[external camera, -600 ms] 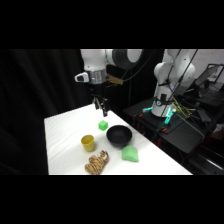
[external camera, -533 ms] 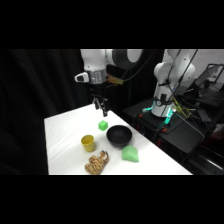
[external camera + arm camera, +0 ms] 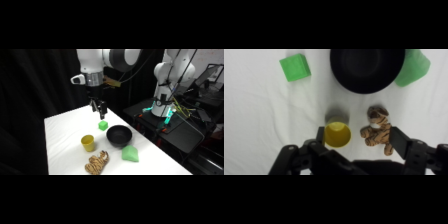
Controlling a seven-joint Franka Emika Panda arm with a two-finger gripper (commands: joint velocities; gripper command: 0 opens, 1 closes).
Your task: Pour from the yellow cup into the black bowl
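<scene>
Gripper: up in the air, the gripper [image 3: 99,109] hangs over the middle of the table [image 3: 65,130], touching nothing; in the wrist view its fingers [image 3: 400,140] stand wide apart, jaws empty.
Yellow cup: the yellow cup [image 3: 88,143] stands upright on the table's middle, mouth up, free of everything; in the wrist view it sits right by one finger's tip.
Black bowl: the black bowl [image 3: 119,136] rests upright just beside the cup, toward the table's right edge.
Tiger toy: the tiger toy [image 3: 97,162] lies near the front edge, close to the cup.
Green cube: the green cube [image 3: 103,125] sits behind the bowl, off to one side of the gripper.
Green block: the green block [image 3: 131,153] lies by the right edge, just beside the bowl.
</scene>
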